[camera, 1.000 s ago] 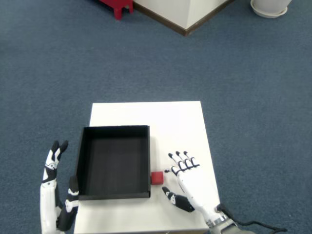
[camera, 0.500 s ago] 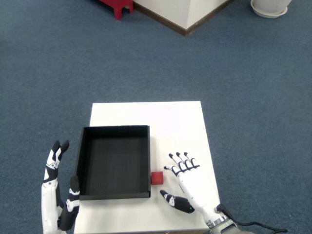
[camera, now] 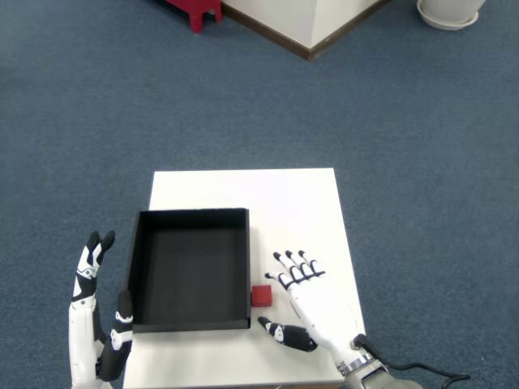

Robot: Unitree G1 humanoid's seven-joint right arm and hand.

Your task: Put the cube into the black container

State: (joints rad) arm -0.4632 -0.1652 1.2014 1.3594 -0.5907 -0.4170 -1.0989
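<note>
A small red cube (camera: 261, 296) lies on the white table (camera: 284, 203), just right of the black container's right wall near its front corner. The black container (camera: 138, 267) is a shallow open tray with nothing inside. My right hand (camera: 306, 304) hovers right of the cube, palm down, fingers spread and thumb stretched out below the cube; it holds nothing and stays a little apart from the cube. The left hand (camera: 93, 320) is raised at the table's left edge, fingers open.
Blue carpet surrounds the small table. A red object (camera: 195, 10) and a white wall corner with brown skirting (camera: 304, 32) stand far back. A white round base (camera: 450, 12) sits at the top right.
My right hand has shifted slightly left toward the cube, its thumb now reaching under the cube's front side. The cube and container have stayed put.
</note>
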